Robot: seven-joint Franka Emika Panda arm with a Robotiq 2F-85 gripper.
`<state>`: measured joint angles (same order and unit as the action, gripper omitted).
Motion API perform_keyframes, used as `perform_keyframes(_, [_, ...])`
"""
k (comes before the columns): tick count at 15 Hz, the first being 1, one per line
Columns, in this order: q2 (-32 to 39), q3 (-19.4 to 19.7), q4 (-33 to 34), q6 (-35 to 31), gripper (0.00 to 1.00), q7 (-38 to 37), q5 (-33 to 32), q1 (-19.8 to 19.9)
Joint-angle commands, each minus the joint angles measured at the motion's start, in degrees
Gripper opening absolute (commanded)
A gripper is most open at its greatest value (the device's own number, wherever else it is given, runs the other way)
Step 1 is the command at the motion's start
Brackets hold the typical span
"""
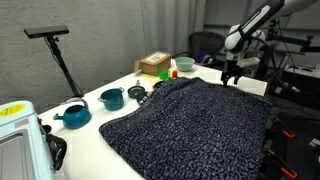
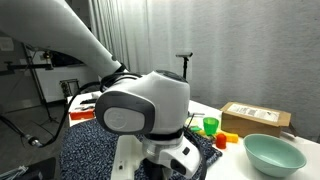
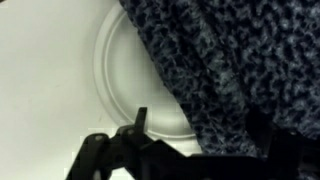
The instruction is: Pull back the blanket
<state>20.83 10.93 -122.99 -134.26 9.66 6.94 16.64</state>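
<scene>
Gripper hovers over the blanket at its far edge, fingers wide and empty. A white plate lies partly beneath.

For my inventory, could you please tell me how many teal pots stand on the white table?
1: the teal pot stands beside the dark speckled knit blanket. The blanket may hide more.

table: white | near end: teal pot, teal kettle, small black item, possibly a lid | far end: box, green cup | beside box: teal bowl | behind: stand | wrist view: white plate, partly hidden
</scene>
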Motion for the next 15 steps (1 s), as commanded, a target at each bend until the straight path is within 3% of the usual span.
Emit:
perform_keyframes(1, [2.54,-2.89,4.5,6.67,1.0,11.17,7.67,5.64])
perform_keyframes(8, [2.08,-4.34,7.74,16.56,1.0,24.75,17.23,9.83])
perform_keyframes(15, [4.88,-3.73,7.57,15.94,1.0,24.16,15.17,7.38])
